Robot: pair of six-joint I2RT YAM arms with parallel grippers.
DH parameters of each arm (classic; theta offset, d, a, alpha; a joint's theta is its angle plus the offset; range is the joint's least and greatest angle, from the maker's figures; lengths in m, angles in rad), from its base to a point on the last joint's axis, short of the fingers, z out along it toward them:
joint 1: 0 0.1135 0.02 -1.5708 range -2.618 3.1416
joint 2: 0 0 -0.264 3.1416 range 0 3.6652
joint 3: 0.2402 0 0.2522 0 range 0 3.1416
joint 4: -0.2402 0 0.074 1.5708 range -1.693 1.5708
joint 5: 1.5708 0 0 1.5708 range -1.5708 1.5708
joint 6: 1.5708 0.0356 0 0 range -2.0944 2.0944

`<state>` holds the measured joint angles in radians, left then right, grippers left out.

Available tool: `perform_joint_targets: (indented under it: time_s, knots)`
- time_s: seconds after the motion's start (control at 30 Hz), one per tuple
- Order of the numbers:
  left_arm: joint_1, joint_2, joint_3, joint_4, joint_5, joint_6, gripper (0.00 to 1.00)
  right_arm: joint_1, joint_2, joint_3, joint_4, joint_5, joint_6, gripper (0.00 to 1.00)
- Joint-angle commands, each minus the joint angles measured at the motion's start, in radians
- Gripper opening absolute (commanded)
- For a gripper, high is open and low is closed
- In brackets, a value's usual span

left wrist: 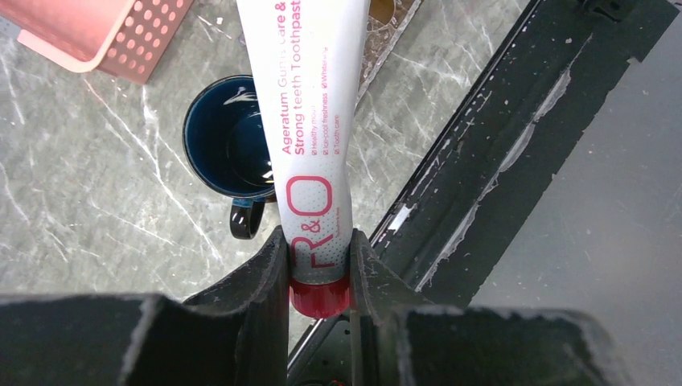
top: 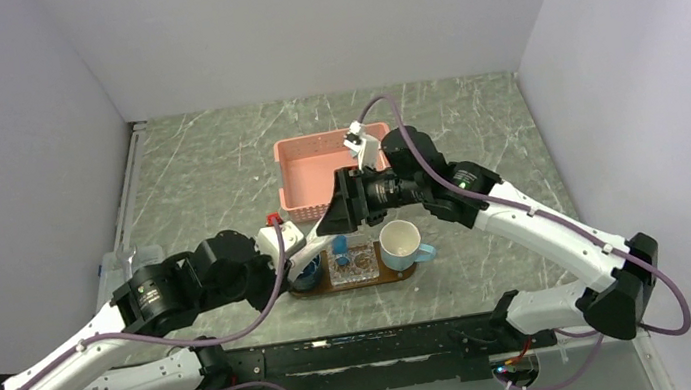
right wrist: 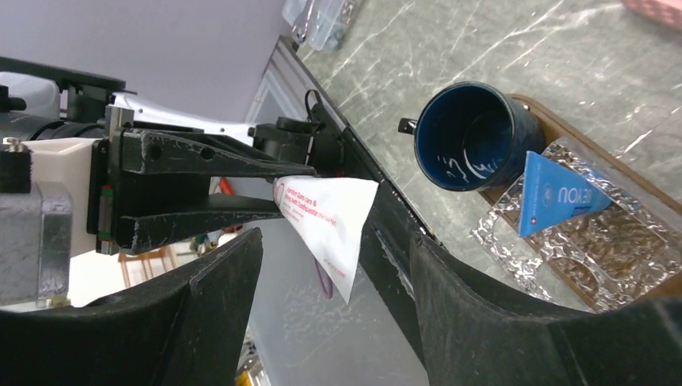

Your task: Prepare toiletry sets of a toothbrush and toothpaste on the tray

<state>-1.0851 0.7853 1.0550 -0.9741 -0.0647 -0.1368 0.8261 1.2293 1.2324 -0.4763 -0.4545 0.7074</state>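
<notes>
1. Judged the step in hand as a mid-air hand-over. Found the white plastic toothpaste tube (left wrist: 310,121), pink-lettered and red-capped, pinched at its cap end in the narrow-set left gripper (left wrist: 318,249).
2. Placed the toothpaste tube up off the grey-green marbled bench (top: 198,174), roughly above the left end of the glossy dark-brown oval wooden tray (top: 364,285).
3. Found the right gripper (right wrist: 334,249) spread wide, one finger on either side of the tube's flat crimped end, with no contact visible.
4. Reckoned the next move as closing the right fingers squarely on that flat end before any release by the left. After that, carrying the tube down to the tray, near the middle of the bench's near edge.
5. Noted three things on the tray:
   - at its left end, a dark-blue glazed mug (right wrist: 470,137);
   - in the middle, a clear square plastic dish (top: 353,265) with a small flat blue tube (right wrist: 555,193) standing in it;
   - at its right end, a pale mug with a blue handle (top: 400,243).
6. Noted a pink perforated plastic basket (top: 304,175) behind the tray, toward the bench's far edge.
7. Made out no toothbrush in any view, so counted no set as complete.
8. Saw little bare room on the tray. Judged both mugs and the left arm beside its left end as the likely obstacles, and a twist of the slick tube during transfer as the main risk.
</notes>
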Motion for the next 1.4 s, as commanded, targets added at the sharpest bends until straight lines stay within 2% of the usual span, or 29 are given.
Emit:
perform_joint_targets:
  time_s: [0.0,0.27,0.73,0.97,1.0,1.13,1.17,1.27,1.37]
  knots:
    - [-0.028,-0.014,0.037,0.052,-0.072,0.025,0.00,-0.005,0.016,-0.003,0.073,-0.098,0.019,0.67]
    - [-0.061,-0.023,0.026,0.060,-0.083,0.023,0.00,-0.005,0.046,-0.030,0.153,-0.168,0.057,0.50]
    - [-0.072,-0.035,0.018,0.081,-0.083,0.025,0.00,-0.007,0.065,-0.062,0.217,-0.224,0.101,0.33]
    - [-0.075,-0.044,0.011,0.102,-0.075,0.024,0.00,-0.007,0.069,-0.067,0.232,-0.236,0.106,0.08]
    - [-0.075,-0.044,0.009,0.105,-0.074,0.024,0.00,-0.007,0.069,-0.066,0.231,-0.237,0.102,0.01]
    - [-0.075,-0.039,0.003,0.109,-0.072,0.019,0.00,-0.007,0.062,-0.064,0.224,-0.229,0.095,0.00]
    - [-0.075,-0.040,0.001,0.114,-0.071,0.018,0.03,-0.006,0.057,-0.066,0.223,-0.223,0.092,0.00]
    - [-0.075,-0.046,-0.015,0.137,-0.058,0.018,0.25,-0.006,0.044,-0.061,0.211,-0.208,0.080,0.00]
    - [-0.075,-0.051,-0.030,0.164,-0.036,0.022,0.40,-0.007,0.028,-0.053,0.192,-0.186,0.063,0.00]
